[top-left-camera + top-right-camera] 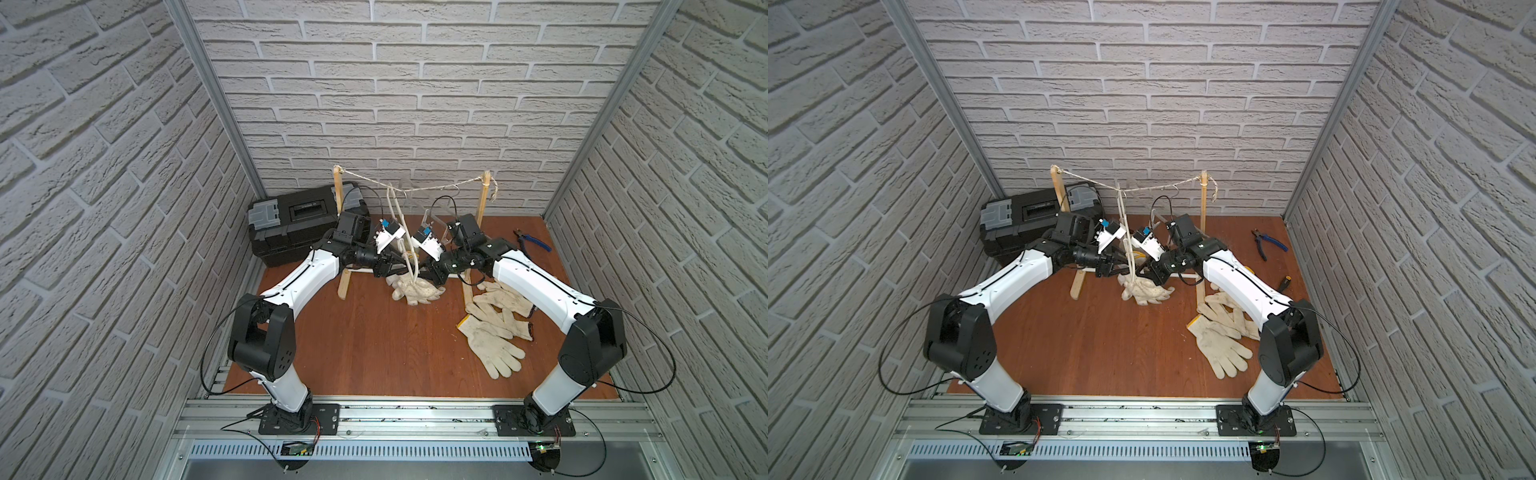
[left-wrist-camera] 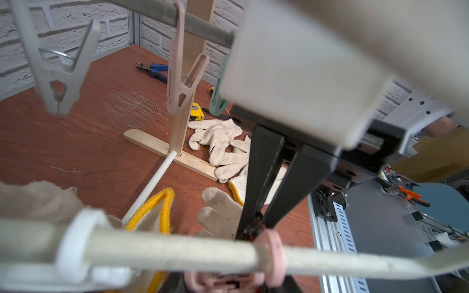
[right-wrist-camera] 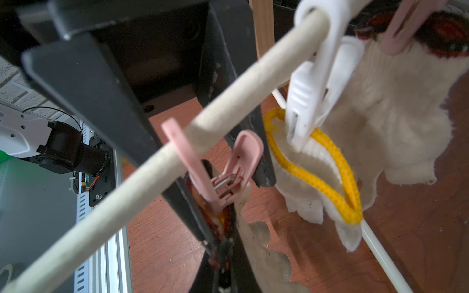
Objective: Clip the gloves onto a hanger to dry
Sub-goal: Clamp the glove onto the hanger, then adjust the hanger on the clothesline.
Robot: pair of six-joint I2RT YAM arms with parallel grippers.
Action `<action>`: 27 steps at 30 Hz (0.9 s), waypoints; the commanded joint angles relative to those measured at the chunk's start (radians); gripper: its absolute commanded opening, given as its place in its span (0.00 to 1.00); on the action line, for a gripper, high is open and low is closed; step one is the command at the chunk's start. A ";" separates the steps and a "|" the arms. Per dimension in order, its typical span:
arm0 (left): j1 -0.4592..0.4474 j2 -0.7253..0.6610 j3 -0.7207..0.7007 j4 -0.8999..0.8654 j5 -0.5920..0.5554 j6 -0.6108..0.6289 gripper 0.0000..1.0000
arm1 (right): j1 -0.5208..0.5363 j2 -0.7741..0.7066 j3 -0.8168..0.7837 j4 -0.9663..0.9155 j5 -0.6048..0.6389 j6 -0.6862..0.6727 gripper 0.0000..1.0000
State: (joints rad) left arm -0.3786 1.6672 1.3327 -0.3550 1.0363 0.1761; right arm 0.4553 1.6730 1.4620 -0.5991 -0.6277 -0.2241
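Knitted off-white gloves [image 1: 490, 345], yellow-edged cuff [image 3: 317, 157], pink plastic clip [image 3: 225, 175], cream hanger bar [image 3: 142, 172]

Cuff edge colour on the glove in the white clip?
Yellow cuff edge under the white clip; clearest in right wrist view.

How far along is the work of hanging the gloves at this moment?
Done: a yellow-cuffed glove hangs from the white clip on the hanger; a second glove hangs beyond it. In hand: the right gripper holds a red-cuffed glove at the pink clip, which the left gripper straddles, jaws open. Left: the pile of loose gloves on the table.
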 commanded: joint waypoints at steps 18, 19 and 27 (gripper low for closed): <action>0.012 -0.286 -0.088 -0.247 -0.480 -0.182 0.64 | 0.051 -0.007 -0.072 0.241 0.040 0.147 0.26; 0.007 -0.317 -0.086 -0.249 -0.518 -0.218 0.64 | 0.058 -0.006 -0.073 0.249 0.051 0.151 0.26; -0.071 -0.495 0.011 -0.279 -0.759 -0.379 0.69 | 0.109 0.018 -0.081 0.315 0.111 0.205 0.27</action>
State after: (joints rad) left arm -0.4309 1.2011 1.2903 -0.6289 0.3969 -0.1295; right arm 0.5480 1.6817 1.3949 -0.3553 -0.5461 -0.0532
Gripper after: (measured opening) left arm 0.688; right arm 0.265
